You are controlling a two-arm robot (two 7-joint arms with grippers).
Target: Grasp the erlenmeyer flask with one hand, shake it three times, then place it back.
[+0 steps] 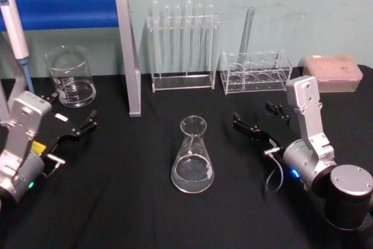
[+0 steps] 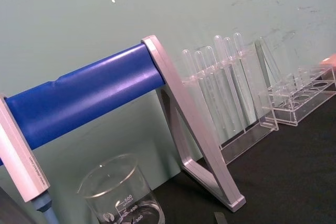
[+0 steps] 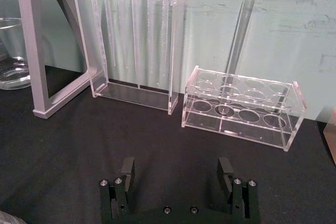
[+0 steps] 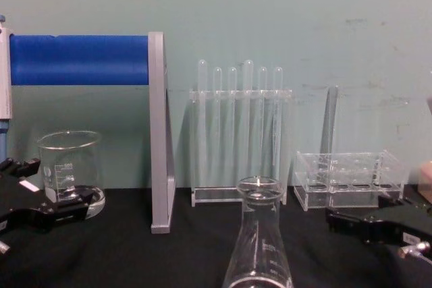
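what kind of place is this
Most likely a chemistry lab bench setup: an erlenmeyer flask on a black table, a glass beaker, and test tubes in a clear rack.

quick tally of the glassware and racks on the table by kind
clear glass conical erlenmeyer flask: 1
squat clear glass beaker: 1
clear plastic test tube racks: 2
test tubes in tall rack: 6
lone test tube in low rack: 1
total: 11

head: high, downward | chest: low, level | both share test-tube rack (image 1: 182, 48)
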